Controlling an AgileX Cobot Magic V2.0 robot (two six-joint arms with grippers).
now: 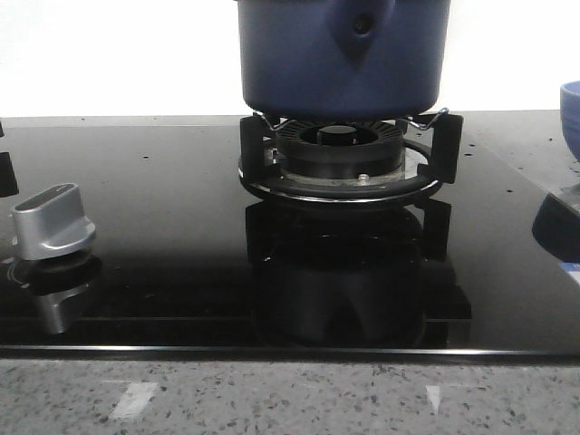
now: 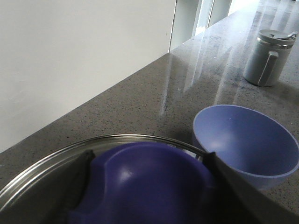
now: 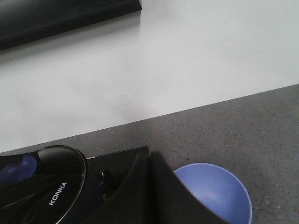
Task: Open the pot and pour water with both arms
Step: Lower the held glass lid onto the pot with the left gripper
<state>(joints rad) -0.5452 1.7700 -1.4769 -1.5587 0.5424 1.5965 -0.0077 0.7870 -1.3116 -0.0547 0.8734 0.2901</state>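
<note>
- Speckled countertop (image 1: 290, 399) runs in front of the pot (image 1: 299, 63), with a black glass hob (image 1: 163, 227) under it
- On the hob, the pot sits square on a burner (image 1: 340, 149), its handle mount (image 1: 361, 27) facing the camera; its top is cut off in the front view
- Judging by its bulk and the water it should hold, the pot will be heavy and its smooth sides slippery, so the handle mount looks the surest hold for pouring
- Over the pot lies a glass lid (image 2: 42, 182) with a steel rim: stiff, breakable, best lifted by its blue knob (image 2: 149, 191)
- Directly above the pot, the left gripper (image 2: 148, 156) has its fingers (image 2: 77, 182) on either side of that knob; I cannot tell whether they pinch it
- Just right of the pot, the right gripper (image 3: 161, 186) hangs between lid and a lighter blue bowl (image 3: 215, 191); both fingers show, closed together
</note>
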